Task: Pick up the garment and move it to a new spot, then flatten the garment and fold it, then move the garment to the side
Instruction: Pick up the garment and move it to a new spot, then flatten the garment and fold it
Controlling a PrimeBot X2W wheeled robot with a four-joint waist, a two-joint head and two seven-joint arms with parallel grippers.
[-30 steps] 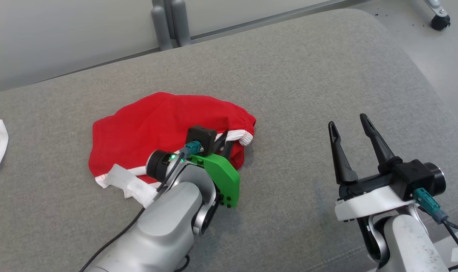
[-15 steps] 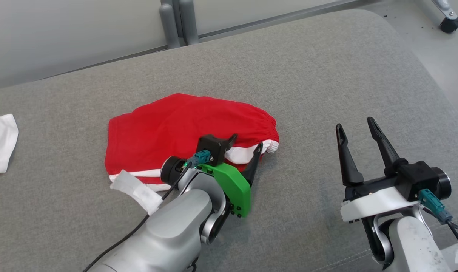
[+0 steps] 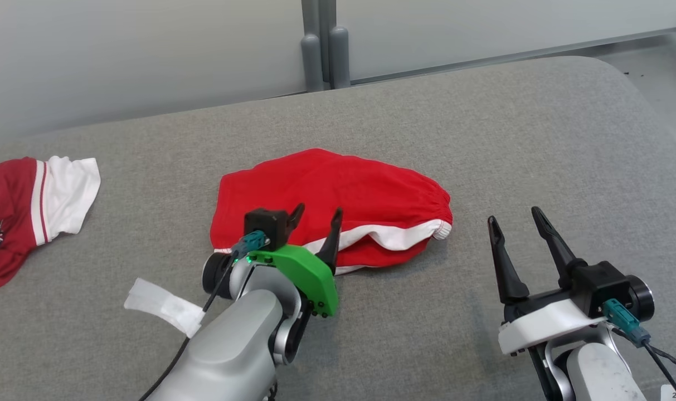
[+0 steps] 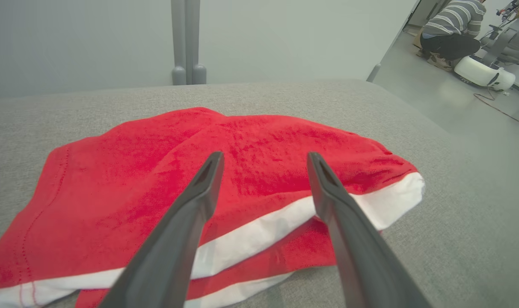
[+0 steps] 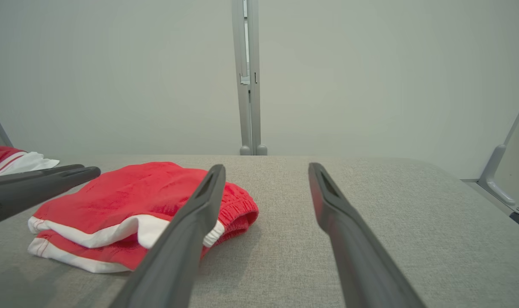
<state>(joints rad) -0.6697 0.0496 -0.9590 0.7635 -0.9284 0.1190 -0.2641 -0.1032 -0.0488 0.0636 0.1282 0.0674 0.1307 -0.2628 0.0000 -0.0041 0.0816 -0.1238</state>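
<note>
The red garment [image 3: 338,189] lies folded near the middle of the grey fabric tabletop [image 3: 482,128], its white-trimmed hems stacked along the near edge and its gathered waistband towards the robot's right. The left end effector [image 3: 319,210] is at that near edge, its two fingers spread apart and pointing across the red cloth with nothing between them. The right end effector [image 3: 513,216], fingers likewise apart and empty, stands well clear of the garment to the right. A white strip [image 3: 162,303] lies beside the left forearm. A second red-and-white garment [image 3: 31,195] rests at the far left. Grey partition posts [image 3: 324,55] rise behind the tabletop.
</note>
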